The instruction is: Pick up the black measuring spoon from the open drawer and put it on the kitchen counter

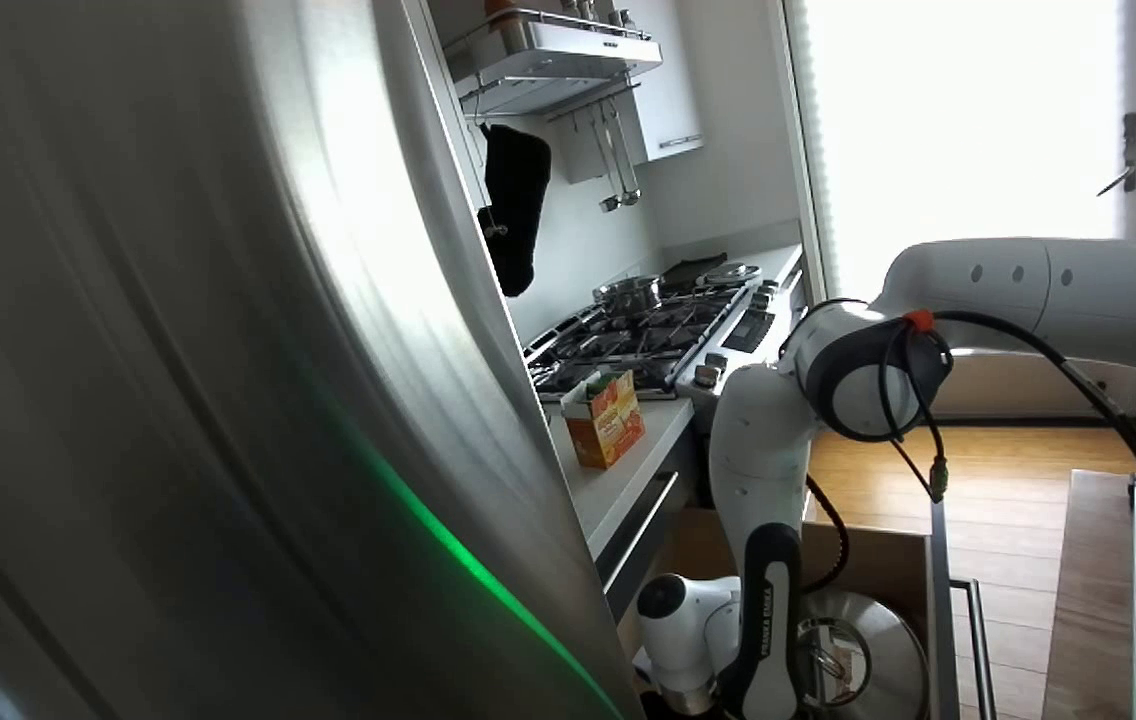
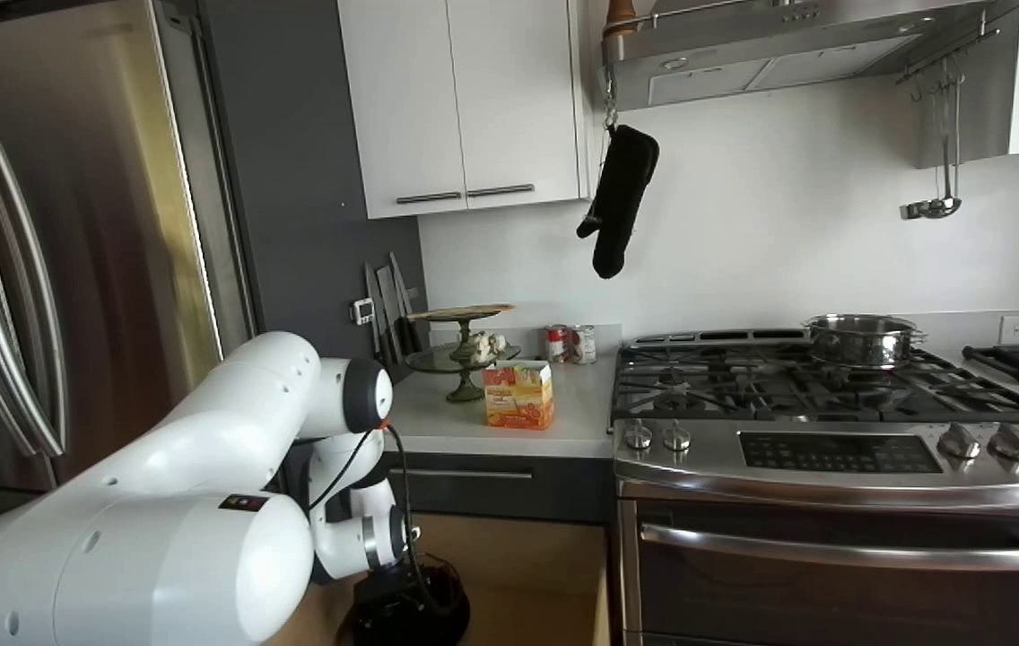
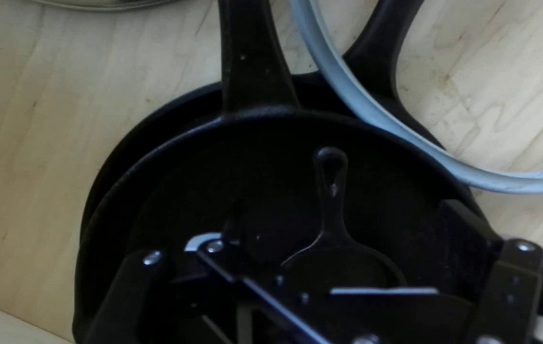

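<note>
The black measuring spoon, shaped like a tiny skillet (image 3: 332,217), lies inside a larger black pan (image 3: 180,191) in the wrist view. Its handle points to the top of that view; its bowl is partly hidden by the gripper. My gripper (image 3: 348,212) is open, with one finger on each side of the spoon and nothing visibly held. Whether the fingers touch the pan is too dark to tell. The open drawer (image 1: 941,620) has a tan floor (image 3: 27,143). In an exterior view its inside wall (image 2: 509,543) shows below the kitchen counter (image 2: 577,408).
A second black pan lies under the first; its handle (image 3: 381,48) shows. A pale lid rim (image 3: 424,143) crosses the pans. A steel lid (image 1: 888,650) lies in the drawer. An orange box (image 2: 518,399), a cake stand (image 2: 465,386) and cans (image 2: 570,344) stand on the counter beside the hob (image 2: 743,386).
</note>
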Available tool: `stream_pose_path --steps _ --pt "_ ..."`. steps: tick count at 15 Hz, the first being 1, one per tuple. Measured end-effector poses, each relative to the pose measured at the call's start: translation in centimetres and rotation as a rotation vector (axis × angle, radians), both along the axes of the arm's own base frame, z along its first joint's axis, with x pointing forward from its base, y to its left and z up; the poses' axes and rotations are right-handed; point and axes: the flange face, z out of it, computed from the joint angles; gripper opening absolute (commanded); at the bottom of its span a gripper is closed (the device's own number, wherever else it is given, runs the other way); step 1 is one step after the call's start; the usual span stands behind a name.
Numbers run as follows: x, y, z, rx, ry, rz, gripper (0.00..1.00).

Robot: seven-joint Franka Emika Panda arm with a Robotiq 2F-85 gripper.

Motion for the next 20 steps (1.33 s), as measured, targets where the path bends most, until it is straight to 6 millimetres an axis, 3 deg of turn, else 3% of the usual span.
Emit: stream_pose_path --steps 7,13,17,20 --pt "1.0 0.9 -1.8 0.040 -0.006 -0.005 0.99" --pt "1.0 1.0 -3.8 0.050 -0.002 0.019 0.43" --pt "1.1 0.9 -4.5 0.045 0.000 0.023 0.15" --pt "1.3 1.0 -4.3 0.043 -0.001 0.023 0.01"
